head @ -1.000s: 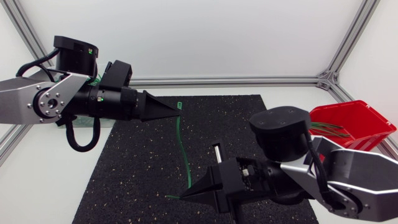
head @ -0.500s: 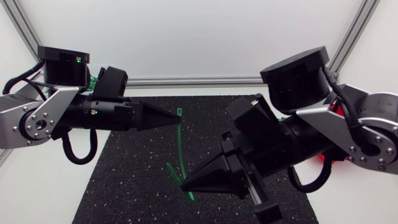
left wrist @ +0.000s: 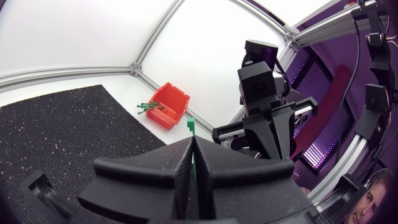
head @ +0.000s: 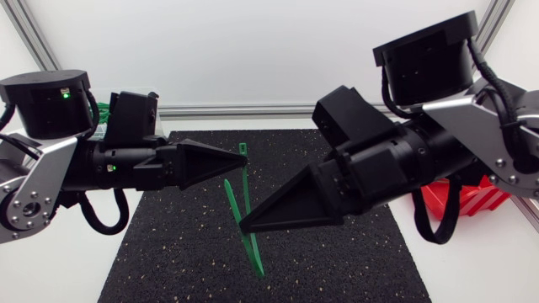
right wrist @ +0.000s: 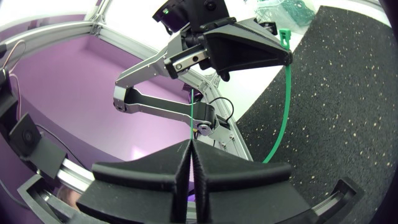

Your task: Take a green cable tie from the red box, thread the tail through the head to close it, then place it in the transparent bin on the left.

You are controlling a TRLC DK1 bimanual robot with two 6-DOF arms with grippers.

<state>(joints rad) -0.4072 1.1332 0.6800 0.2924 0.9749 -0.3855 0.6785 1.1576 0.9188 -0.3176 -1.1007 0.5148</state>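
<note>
Nearest me, the low bend of the green plastic cable tie [head: 245, 189] hangs over the black speckled rubber mat [head: 168, 252], clear of it as far as I can tell. A second ago my right gripper [head: 244, 225] sat low at the mat's near edge with the tie stretched nearly straight. Now that arm has risen and swung in toward the middle, and the tie is folded into a narrow bow. The right fingers are closed on the tail section, and in the right wrist view a thin green end pokes out ahead of them. Just beyond and to the left, my left gripper [head: 238, 164] has hardly moved. Its fingers are pinched together on the tie just below the square head [head: 243, 149], which sticks out past the tips. Tail and head are near each other but not yet threaded, so I judge the loop still open. Farther off, the red plastic box [head: 463, 198] sits to the right under my right arm. The transparent bin [right wrist: 273, 15] waits at the far left.
</note>
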